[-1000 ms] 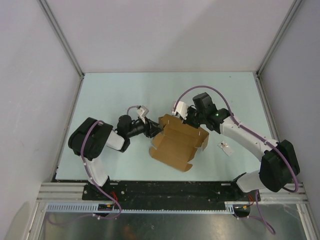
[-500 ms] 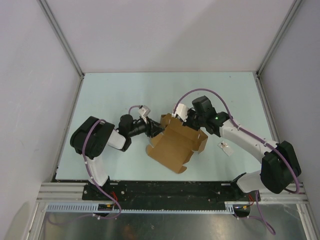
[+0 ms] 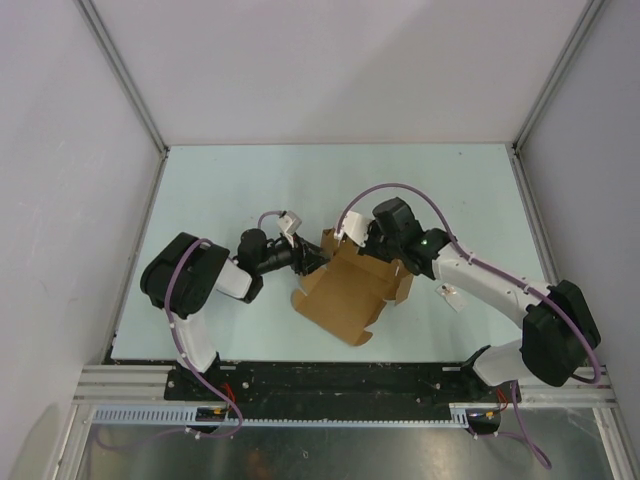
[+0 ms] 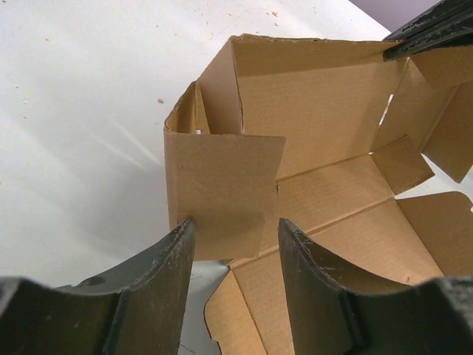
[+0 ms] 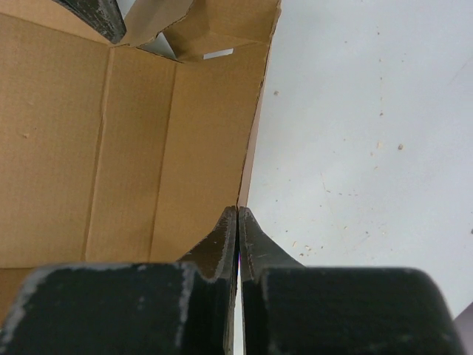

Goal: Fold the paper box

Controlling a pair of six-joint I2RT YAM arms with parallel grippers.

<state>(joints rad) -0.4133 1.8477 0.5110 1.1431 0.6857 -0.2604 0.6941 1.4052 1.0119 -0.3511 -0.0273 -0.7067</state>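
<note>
My right claw [image 5: 238,216] is clamped shut on the top edge of an upright wall [image 5: 211,140] of the plain brown cardboard mailer box [image 3: 350,290]. The box sits half-formed mid-way across the pale blue-green table [image 3: 220,190], btw my two arms. My left claw [image 4: 233,229] is open, jaws apart either side of a small square corner flap [image 4: 222,185]. It looks like straddling, not pinching.

Step in hand, I reckon: tuck that flap inward while the wall stands. To do it well:
- R grip firm as the anchor.
- L pushes the flap along its crease, slow and w/o crushing, so the base doesn't skid.

Hard to tell: whether the flap touches both pads [image 4: 159,274]. In the top view the right wrist hides only the right claw tips. The small pale packet [image 3: 450,294] by my R arm is too small to ID.
</note>
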